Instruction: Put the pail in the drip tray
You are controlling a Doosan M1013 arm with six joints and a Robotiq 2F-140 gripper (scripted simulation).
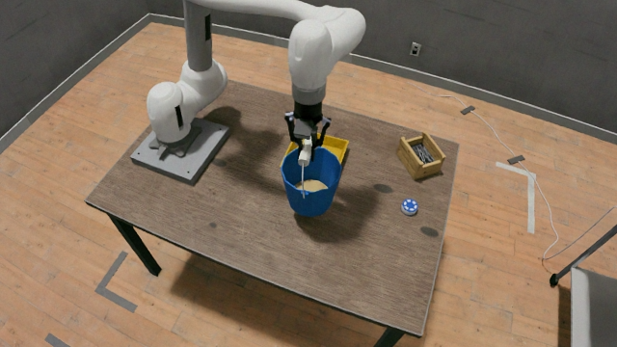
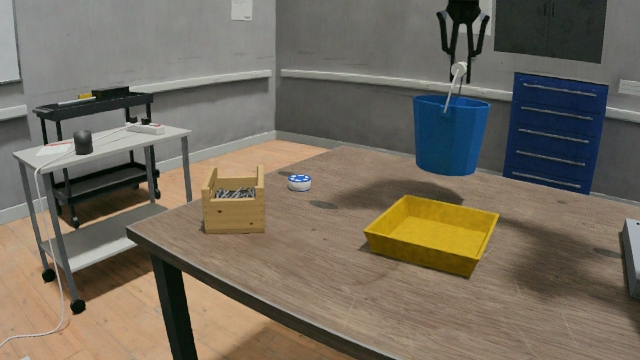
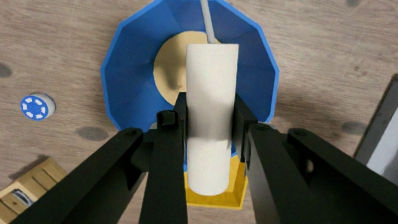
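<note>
A blue pail hangs upright from its wire bail, high above the table. My gripper is shut on the bail's white grip. The pail holds a tan fill at its bottom. The yellow drip tray rests on the table, empty. In the exterior view the pail hangs beyond the tray, well above it. In the wrist view the tray shows below the pail's near rim.
A wooden crate of nails and a small blue-and-white round disc sit on the table. The arm's grey base plate is at one end. A cart and a blue drawer cabinet stand off the table.
</note>
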